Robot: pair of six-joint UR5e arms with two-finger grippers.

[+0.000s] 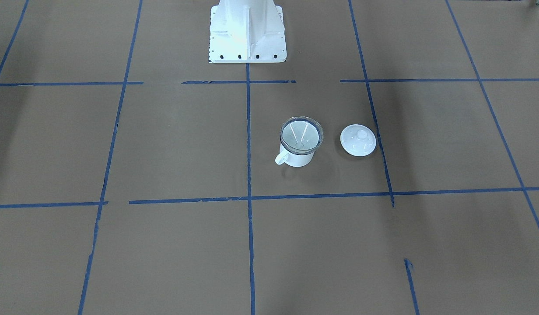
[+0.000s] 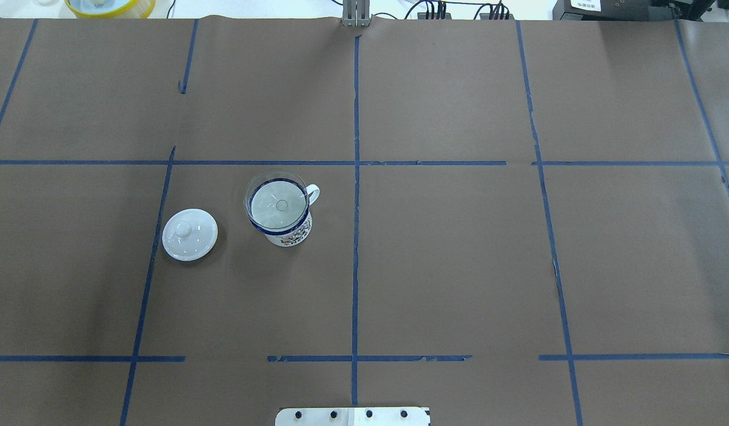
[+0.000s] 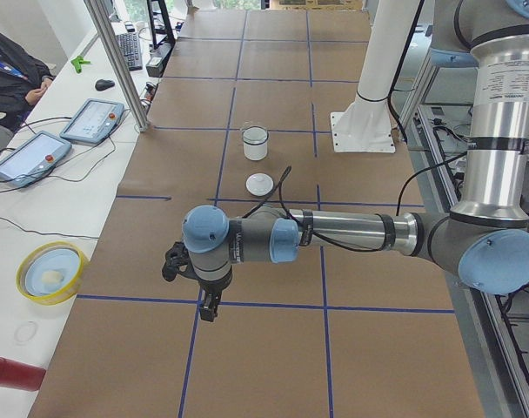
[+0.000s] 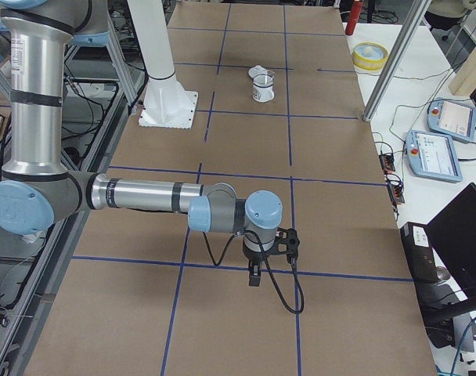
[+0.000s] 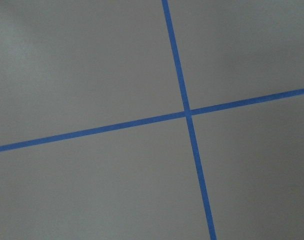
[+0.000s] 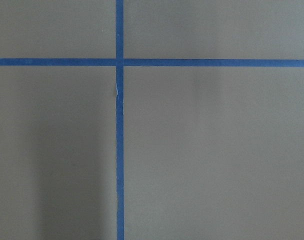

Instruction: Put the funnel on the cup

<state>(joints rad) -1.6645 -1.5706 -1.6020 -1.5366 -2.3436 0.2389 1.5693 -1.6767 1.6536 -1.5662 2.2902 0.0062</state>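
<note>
The clear funnel sits in the mouth of the white blue-rimmed cup, spout down, on the brown table. Both show in the overhead view, the funnel inside the cup, and small in the side views. My left gripper hangs over the table's left end, far from the cup. My right gripper hangs over the right end, also far away. Both show only in the side views, and both are open. The wrist views show only bare paper and blue tape.
A round white knobbed lid lies on the table beside the cup. The robot's white base stands behind. A yellow bowl, teach pendants and a red can lie on the side bench.
</note>
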